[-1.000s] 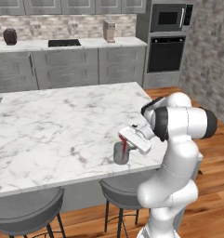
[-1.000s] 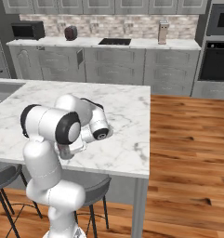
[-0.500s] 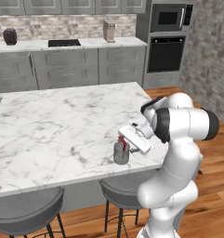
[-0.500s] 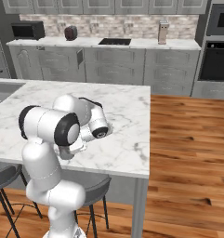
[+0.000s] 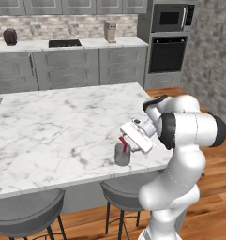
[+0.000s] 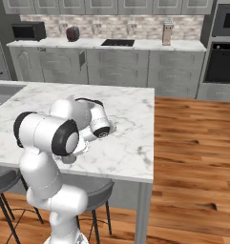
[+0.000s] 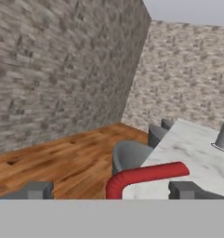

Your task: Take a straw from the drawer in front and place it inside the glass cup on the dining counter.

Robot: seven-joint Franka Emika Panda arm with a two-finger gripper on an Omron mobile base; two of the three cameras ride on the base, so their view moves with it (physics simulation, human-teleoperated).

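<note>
Where the white marble counter (image 5: 48,126) reaches its near right edge, the glass cup (image 5: 122,154) stands upright, a small grey tumbler just above two grey stools (image 5: 124,192) tucked under the slab. From the left base view the straw (image 5: 124,143) shows as a short red stick at the cup's mouth, its lower end at or inside the rim and its upper end rising toward the pincer (image 5: 127,140), which hangs right over the cup on the arm's bent wrist. Whether the straw's tip has gone down into the glass cannot be told at this size.

Its long axis leans, low end in the cup, high end up and to the left beside the hand.

From the hand view the straw (image 7: 146,176) is large and close: a red tube that rises between the two dark fingertips (image 7: 39,189), bends, and runs off right across the marble. The fingertips sit well apart on either side of it, and whether they grip it cannot be told.

From the right base view the arm's own bulk hides the straw and all but the lower part of the cup; the counter (image 6: 130,138) and wood floor (image 6: 193,157) show there.
</note>
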